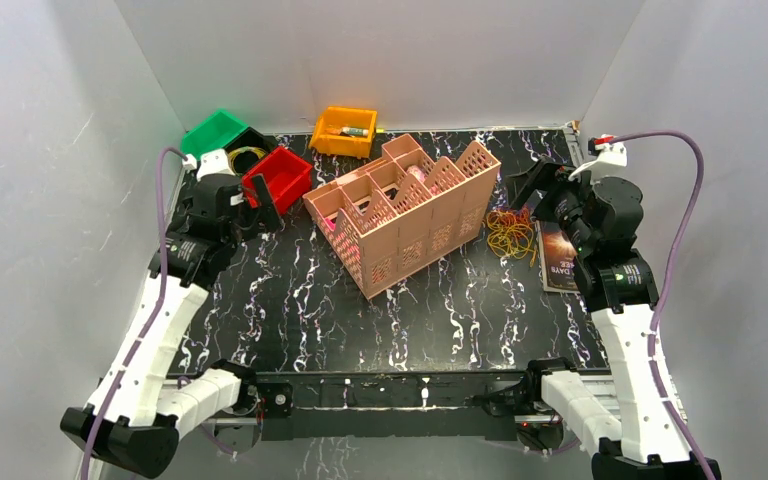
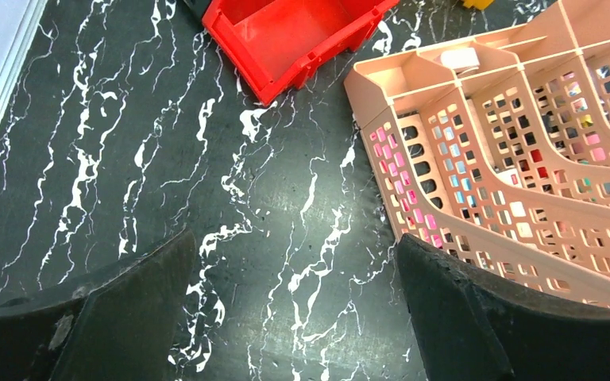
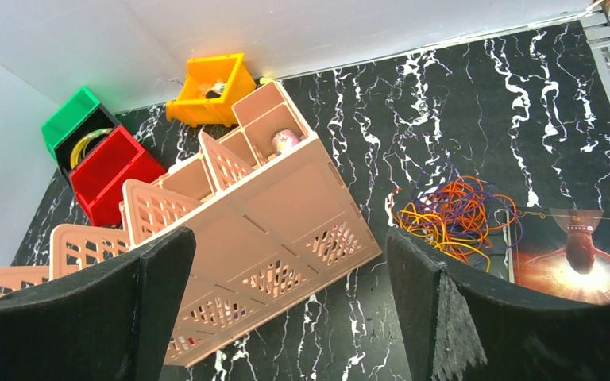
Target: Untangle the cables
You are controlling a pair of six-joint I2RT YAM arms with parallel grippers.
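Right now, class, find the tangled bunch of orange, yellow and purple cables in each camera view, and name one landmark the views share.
Top external: cables right of centre, between the pink rack and the book.
Left wrist: not in it.
Right wrist: cables right of centre, beside the book.
Shared landmark: the pink rack, in all three.

Blk marble table [image 1: 290,300], pink rack [image 1: 405,215], cables [image 1: 512,235], booklet [image 1: 558,258], red bin [image 1: 278,178]

plain white walls [image 1: 380,50] enclose a black white-veined marble table [image 1: 440,310] under even light.
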